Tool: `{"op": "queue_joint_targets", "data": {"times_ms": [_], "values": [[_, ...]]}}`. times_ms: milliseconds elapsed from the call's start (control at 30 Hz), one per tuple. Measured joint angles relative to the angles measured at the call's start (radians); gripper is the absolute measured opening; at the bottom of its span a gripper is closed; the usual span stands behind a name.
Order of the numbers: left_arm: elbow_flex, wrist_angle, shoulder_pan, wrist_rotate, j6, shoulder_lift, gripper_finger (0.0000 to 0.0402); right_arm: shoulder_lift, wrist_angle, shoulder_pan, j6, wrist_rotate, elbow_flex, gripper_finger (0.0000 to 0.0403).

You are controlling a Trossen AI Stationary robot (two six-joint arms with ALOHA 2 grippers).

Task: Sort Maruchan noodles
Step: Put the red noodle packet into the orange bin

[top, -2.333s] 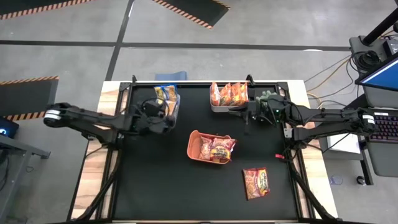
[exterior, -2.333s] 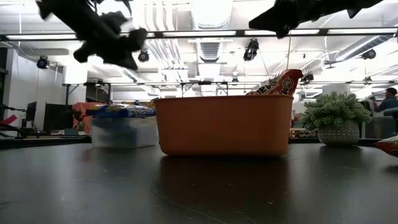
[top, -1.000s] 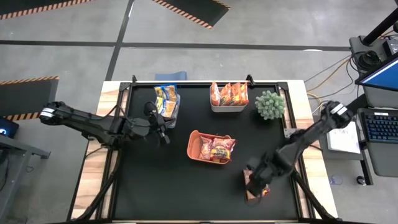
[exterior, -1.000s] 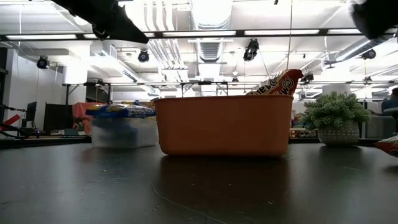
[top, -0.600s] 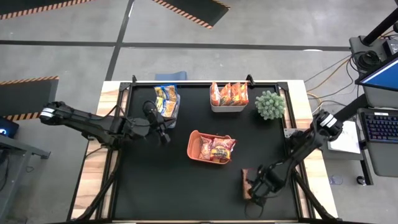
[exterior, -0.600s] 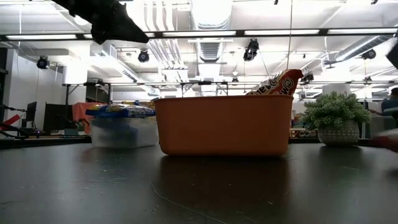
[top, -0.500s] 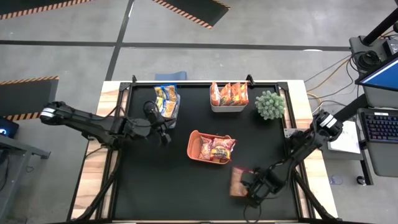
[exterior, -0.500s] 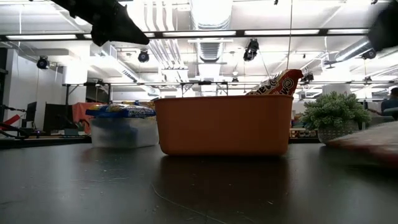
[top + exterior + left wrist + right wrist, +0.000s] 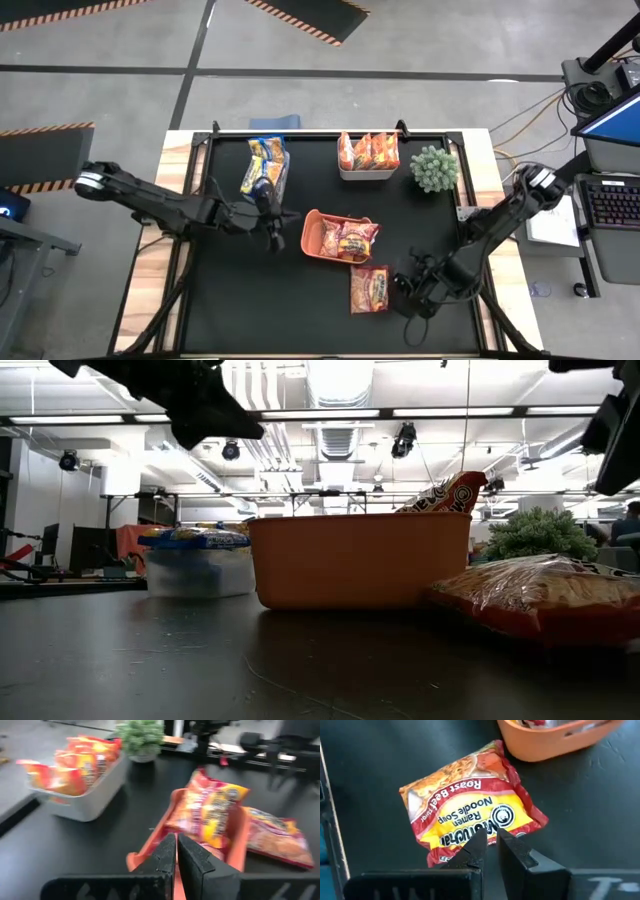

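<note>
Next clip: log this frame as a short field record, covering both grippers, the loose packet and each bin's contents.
left gripper: shut, empty, raised beside the orange bin
right gripper: shut, low beside the loose packet; not holding it
loose packet: red Roast Beef ramen packet, flat on the table, just in front of the orange bin
orange bin: red packets
clear bin: blue-and-yellow packets
white bin: orange packets
other: potted plant, back right

Bright, even light from overhead ceiling strips [image 9: 330,412], which glare white in the low view. Matte black desk [image 9: 250,300] gives soft reflections and faint shadows. Left wrist view motion-blurred throughout. Near red packet [image 9: 550,600] soft, out of focus.
</note>
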Motion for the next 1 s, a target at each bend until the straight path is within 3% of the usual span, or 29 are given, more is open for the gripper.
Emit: {"op": "queue_joint_targets", "data": {"times_ms": [233,567,1000], "values": [[0.0,0.116,-0.058,0.022,-0.007,0.107,0.0,-0.022,0.035,0.003,0.098,-0.006,-0.053,0.0033],[0.0,0.324,-0.152,0.022,-0.007,0.249,0.0,-0.008,0.386,0.011,0.059,0.009,-0.196,0.0033],[0.0,0.611,-0.215,0.022,-0.009,0.418,0.0,-0.008,0.398,0.012,0.174,0.014,-0.217,0.0034]]}}
